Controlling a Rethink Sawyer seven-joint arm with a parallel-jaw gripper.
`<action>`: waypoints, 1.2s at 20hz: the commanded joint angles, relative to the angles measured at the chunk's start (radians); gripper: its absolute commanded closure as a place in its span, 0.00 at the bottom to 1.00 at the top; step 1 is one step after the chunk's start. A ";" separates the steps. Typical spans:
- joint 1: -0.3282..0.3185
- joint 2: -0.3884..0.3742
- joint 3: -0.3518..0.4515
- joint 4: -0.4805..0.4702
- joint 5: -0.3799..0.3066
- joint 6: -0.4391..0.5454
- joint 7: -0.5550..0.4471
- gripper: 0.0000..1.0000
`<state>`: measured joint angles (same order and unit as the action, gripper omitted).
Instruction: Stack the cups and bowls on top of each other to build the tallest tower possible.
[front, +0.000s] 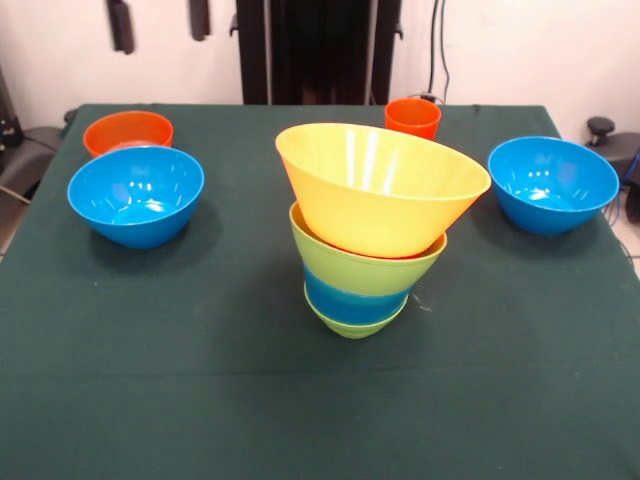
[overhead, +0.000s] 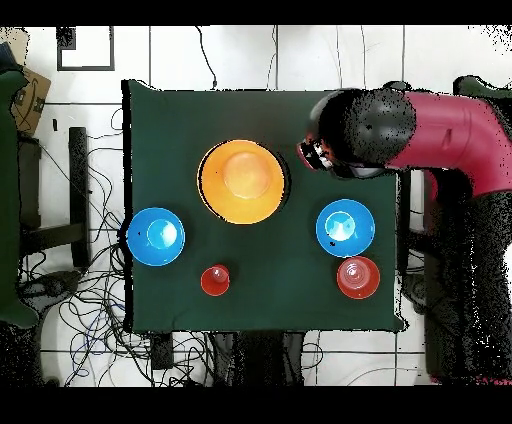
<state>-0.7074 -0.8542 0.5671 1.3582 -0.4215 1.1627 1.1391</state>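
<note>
On the green worktop (front: 150, 340) in the front view, the tower (front: 372, 230) stood near the middle: a small green bowl at the base, a blue band, a lime bowl, and the largest yellow bowl (front: 380, 185) on top. The yellow bowl sat tilted, its rim lower on the picture's right, so the column leaned a little that way. A blue bowl (front: 136, 195) rested at picture left with an orange bowl (front: 127, 131) just behind it. Another blue bowl (front: 552, 184) sat at picture right, and an orange cup (front: 412, 117) stood behind the tower, partly hidden by the yellow rim. The end effector's dark fingers showed in this view, left of the dark pedestal at the top edge.

In the overhead view, the tower (overhead: 242, 181) read as one wide orange-yellow disc. The red and black arm (overhead: 400, 135) reached in from picture right, its dark head over the worktop edge just beside the tower's rim, on the side toward the robot's base. The end effector was apart. The blue bowl (overhead: 345, 227) lay nearest the arm, toward the base, with the orange bowl (overhead: 358, 277) beyond it. The other blue bowl (overhead: 156, 236) and the cup (overhead: 215, 280) lay well apart, across the tower. I judged that nearest blue bowl the easiest next piece, its axis upright, mouth open upward.

No brand, label or writing could be read.
</note>
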 joint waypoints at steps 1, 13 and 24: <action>-0.042 0.068 0.044 0.072 -0.027 -0.049 -0.188 0.00; -0.065 0.112 0.076 0.072 -0.047 -0.078 -0.195 0.00; -0.055 0.157 0.077 0.071 -0.060 -0.134 -0.153 0.00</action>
<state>-0.7827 -0.7846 0.6045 1.3581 -0.4233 1.0928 1.1391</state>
